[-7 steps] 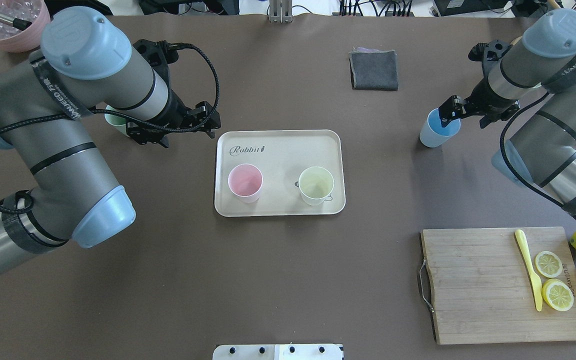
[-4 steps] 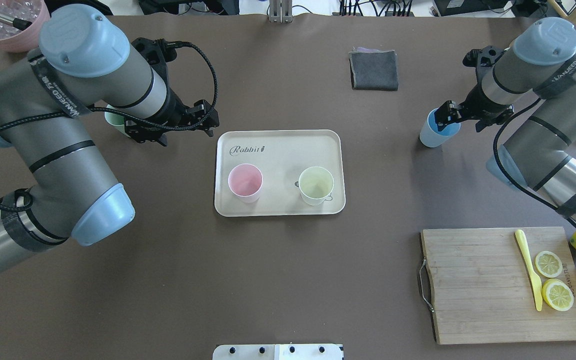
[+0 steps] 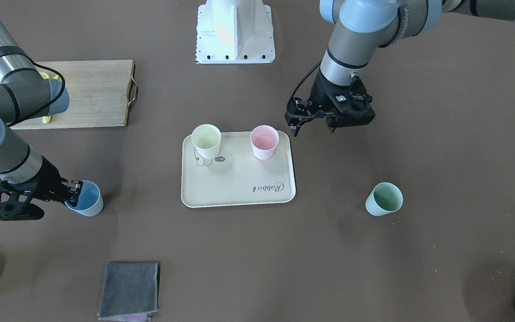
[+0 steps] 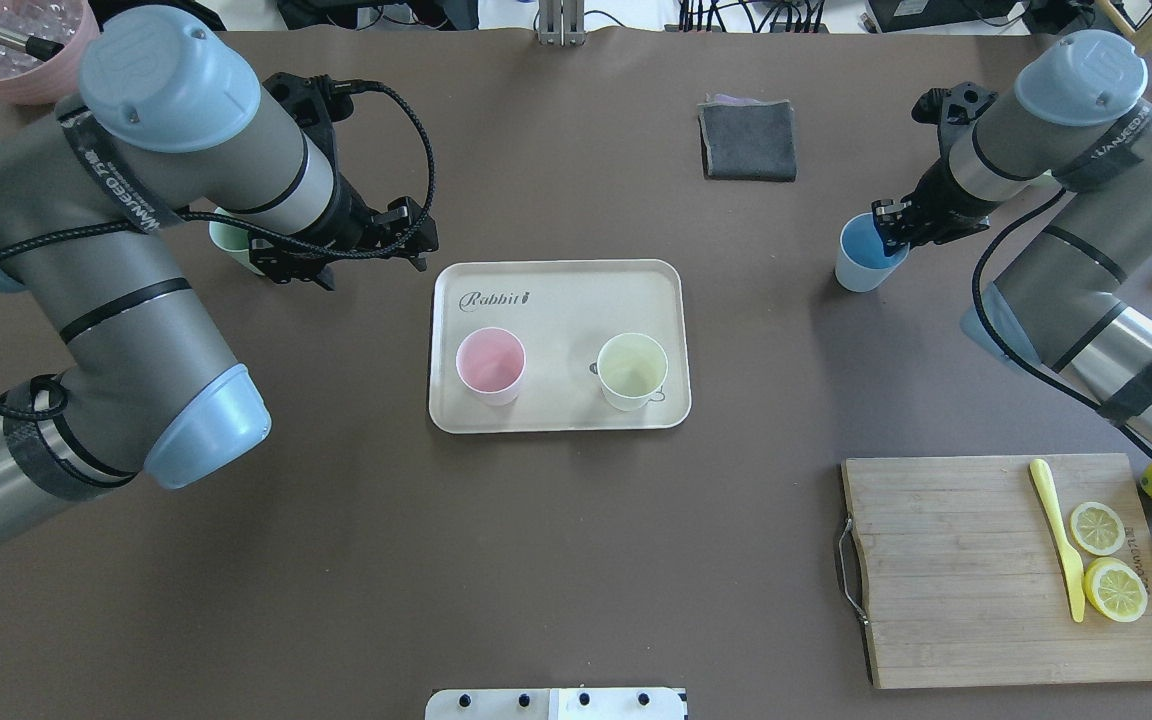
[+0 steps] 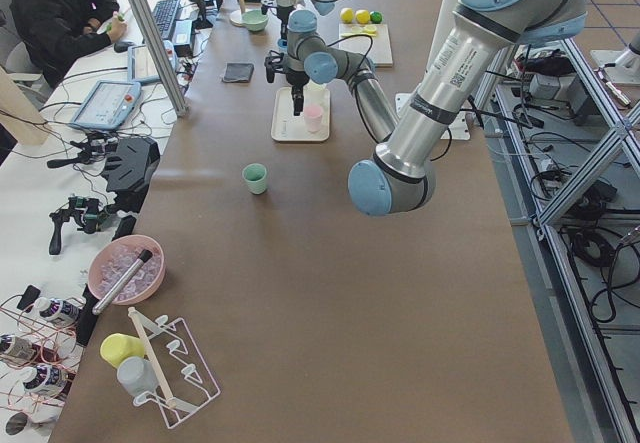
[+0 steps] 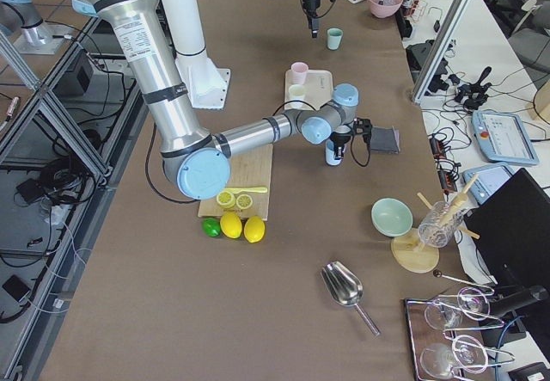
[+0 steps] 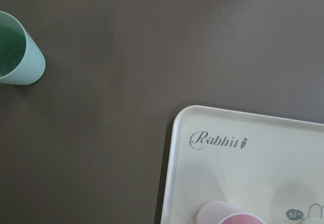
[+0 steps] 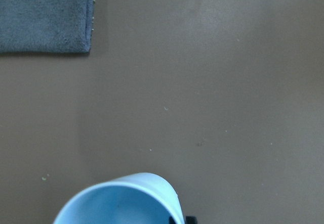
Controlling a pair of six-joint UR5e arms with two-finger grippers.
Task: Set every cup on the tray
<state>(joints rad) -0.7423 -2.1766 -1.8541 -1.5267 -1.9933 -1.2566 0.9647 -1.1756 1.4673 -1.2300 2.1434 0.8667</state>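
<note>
From overhead my left arm (image 4: 136,250) covers most of the green cup (image 4: 224,240); only a sliver of its rim shows. My left wrist camera cuts that cup off at its left edge, the pink cup (image 7: 230,218) at the bottom, and the tray (image 7: 212,178) at the right and bottom. My right wrist camera cuts the blue cup (image 8: 121,198) off at the bottom edge. My right claw (image 3: 75,187) sits at that cup's rim, its fingertips too small to tell whether they pinch it.

Bright, even light from above, soft shadows.
Faint shadows spread on the matte surface (image 4: 576,560); the light blue cup (image 8: 119,201) looks soft in the right wrist view.
</note>
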